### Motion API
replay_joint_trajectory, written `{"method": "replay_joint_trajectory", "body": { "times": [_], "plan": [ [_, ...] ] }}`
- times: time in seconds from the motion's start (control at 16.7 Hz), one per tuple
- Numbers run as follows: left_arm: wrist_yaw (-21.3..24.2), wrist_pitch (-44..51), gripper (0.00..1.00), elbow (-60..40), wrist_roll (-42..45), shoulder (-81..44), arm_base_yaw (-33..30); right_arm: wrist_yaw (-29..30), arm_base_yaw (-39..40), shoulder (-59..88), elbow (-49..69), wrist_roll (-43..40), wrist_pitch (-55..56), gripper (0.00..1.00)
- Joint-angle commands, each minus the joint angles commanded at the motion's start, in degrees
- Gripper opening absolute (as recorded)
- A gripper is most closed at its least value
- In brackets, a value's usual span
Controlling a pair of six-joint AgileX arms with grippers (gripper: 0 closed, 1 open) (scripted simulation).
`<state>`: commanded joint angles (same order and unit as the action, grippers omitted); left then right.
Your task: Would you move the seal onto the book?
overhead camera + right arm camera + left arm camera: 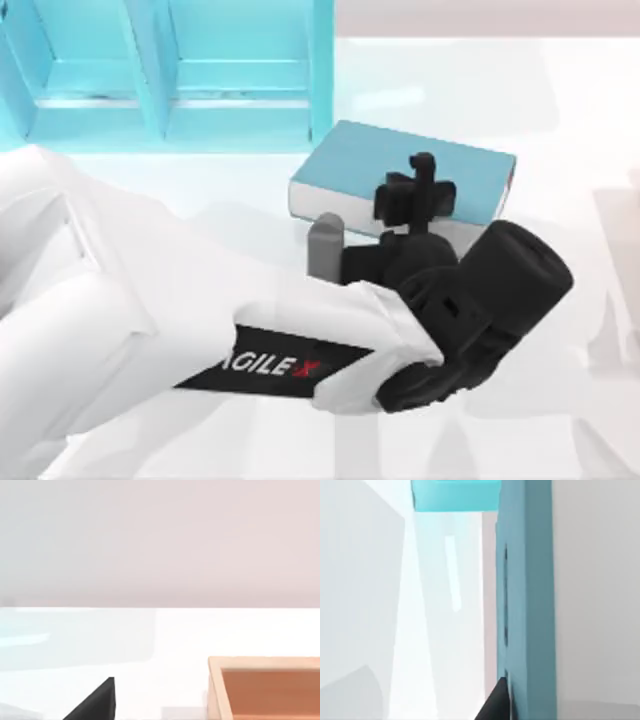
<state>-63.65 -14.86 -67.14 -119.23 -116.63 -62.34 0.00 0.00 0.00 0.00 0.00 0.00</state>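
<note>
The left arm, white with a black band lettered AGILEX, reaches in from the top view's left across the white counter (560, 90), and its black left tool (418, 190) hangs over the near part of the thick rectangular book (345, 160) with a plain teal-blue cover and white page edges. The book is held up off the counter by the left tool, just in front of the large light-cyan shelf unit (170, 80) with open compartments that stands at the back left. The tool's black body hides the space between its fingers from above, so I cannot tell whether the left tool is wide or narrow. The small tan-brown seal block is not something I can make out at the tool or on the cover, so where it sits I cannot tell. A small grey upright piece of the left tool shows just beside the book's near white page edge, close against the arm's black wrist. In the left wrist view the teal-blue cover (527, 605) runs as a tall band close to the camera, with the pale counter beside it, a piece of the cyan shelf unit (455, 495) beyond, and a dark sliver of a tool finger (495, 705) at the picture's edge. The right wrist view looks low across the pale counter toward a light wall, with a corner of a tan wooden box (265, 687) nearby and a black tip of the right tool's finger (97, 702); whether the right tool is wide or narrow cannot be told.
</note>
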Motion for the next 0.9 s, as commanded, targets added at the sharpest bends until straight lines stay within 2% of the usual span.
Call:
{"method": "replay_joint_trajectory", "body": {
  "times": [0.9],
  "plan": [
    [-1.6, 1.1, 0.00, 0.1, -2.5, -0.9, -1.6, 0.0, 0.0, 0.0, 0.0, 0.0, 0.0, 1.00]
  ]
}}
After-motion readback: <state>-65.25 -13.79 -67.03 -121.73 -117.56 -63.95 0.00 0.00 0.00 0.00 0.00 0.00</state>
